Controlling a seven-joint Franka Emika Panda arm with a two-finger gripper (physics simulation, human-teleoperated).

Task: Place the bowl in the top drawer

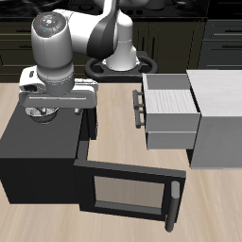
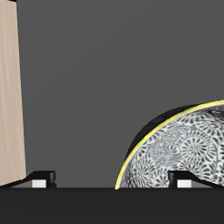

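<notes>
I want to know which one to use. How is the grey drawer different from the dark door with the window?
The top drawer is light grey, but the dark door is nearly black. The drawer is a box with a pale ribbed inside, while the door is a thin panel with a window. The drawer is pulled straight out, while the door has swung open. Both are open, and both have a dark bar handle.
</notes>
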